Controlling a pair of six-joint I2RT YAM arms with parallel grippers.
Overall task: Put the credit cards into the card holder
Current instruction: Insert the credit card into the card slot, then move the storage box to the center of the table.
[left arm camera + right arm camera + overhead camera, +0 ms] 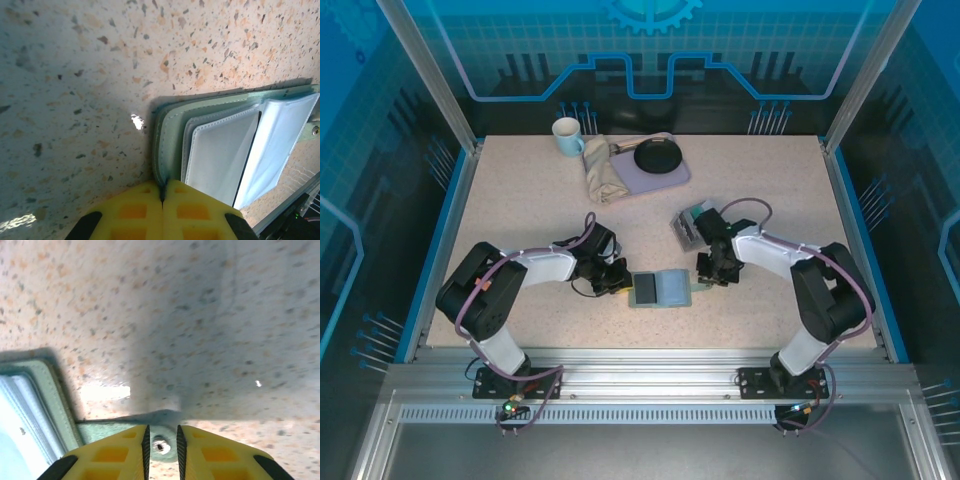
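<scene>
Though left end effector clamped on card holder, right end effector slightly spread.

Top view: bright, even overhead light on the tabletop, short soft shadows, dim blue surround. Left wrist view: speckle sharp, broad shadow over the left and near parts, one specular spot left of the card holder, whose inside shows grey and pale blue. Right wrist view: soft and slightly blurred, large diagonal shadow, glare patch near centre-left.
</scene>
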